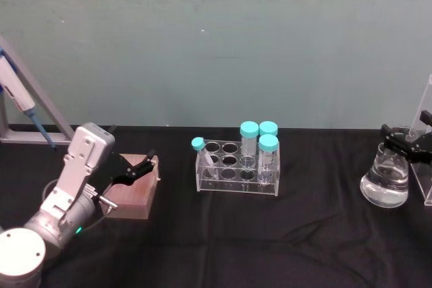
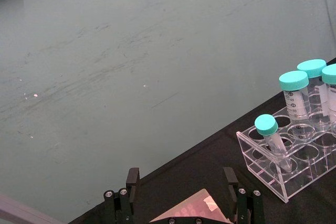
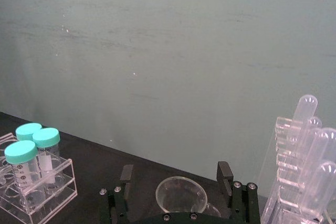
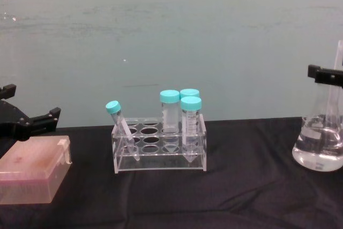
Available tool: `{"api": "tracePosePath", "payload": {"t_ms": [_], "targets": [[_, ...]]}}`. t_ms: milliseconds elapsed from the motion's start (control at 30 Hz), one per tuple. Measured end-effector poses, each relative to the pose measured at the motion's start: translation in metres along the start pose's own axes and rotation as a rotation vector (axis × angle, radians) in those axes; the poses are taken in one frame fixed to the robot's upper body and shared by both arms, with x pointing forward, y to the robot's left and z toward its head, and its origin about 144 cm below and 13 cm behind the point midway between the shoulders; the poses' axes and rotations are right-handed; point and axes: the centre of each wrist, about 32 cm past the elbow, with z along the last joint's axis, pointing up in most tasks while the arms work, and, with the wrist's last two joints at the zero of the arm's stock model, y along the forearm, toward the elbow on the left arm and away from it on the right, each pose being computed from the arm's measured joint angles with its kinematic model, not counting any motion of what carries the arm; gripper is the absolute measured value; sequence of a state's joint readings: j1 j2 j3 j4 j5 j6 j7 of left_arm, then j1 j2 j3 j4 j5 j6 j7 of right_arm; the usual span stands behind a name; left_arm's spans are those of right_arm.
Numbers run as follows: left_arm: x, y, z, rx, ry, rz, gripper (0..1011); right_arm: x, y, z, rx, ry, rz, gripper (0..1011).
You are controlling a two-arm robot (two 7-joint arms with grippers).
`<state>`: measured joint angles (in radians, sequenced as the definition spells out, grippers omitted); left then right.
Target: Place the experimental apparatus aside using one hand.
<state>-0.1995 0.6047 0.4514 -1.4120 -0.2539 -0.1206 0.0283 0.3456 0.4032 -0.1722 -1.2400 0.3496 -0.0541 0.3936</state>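
From my head, looking down, my right hand is sitting at the far right of the black tabletop, its fingers spread around the neck of the conical flask, which is standing upright beside the tall acrylic stand at the edge. At the middle, a clear tube rack is holding four teal-capped tubes, one of them leaning. My left hand is hovering with fingers spread over a brownish box at the left.

On my left wrist, I am seeing my left hand's two fingers standing apart above a corner of the box, with the rack farther off.

On my right wrist, my hand's fingers are standing either side of the flask's round mouth; I cannot tell whether they are touching the glass. The stand's long round-topped tubes are rising just beside it.

From my chest, the flask is resting on the tabletop at the right, a little clear liquid in it, with my right hand up at its neck. My left hand is hanging above the box.
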Motion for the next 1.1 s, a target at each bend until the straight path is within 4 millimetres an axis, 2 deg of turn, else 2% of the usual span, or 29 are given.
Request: {"api": "tracePosePath", "payload": {"t_ms": [467,1100], "targets": [[0.0,0.0,0.0,0.0,0.0,0.0,1000,-0.014,-0.003,0.015,0.065,-0.02,0.034,1000],[0.0,0.0,0.0,0.0,0.0,0.0,1000,-0.041,-0.009,0.019,0.086,0.004,0.176,1000]]}}
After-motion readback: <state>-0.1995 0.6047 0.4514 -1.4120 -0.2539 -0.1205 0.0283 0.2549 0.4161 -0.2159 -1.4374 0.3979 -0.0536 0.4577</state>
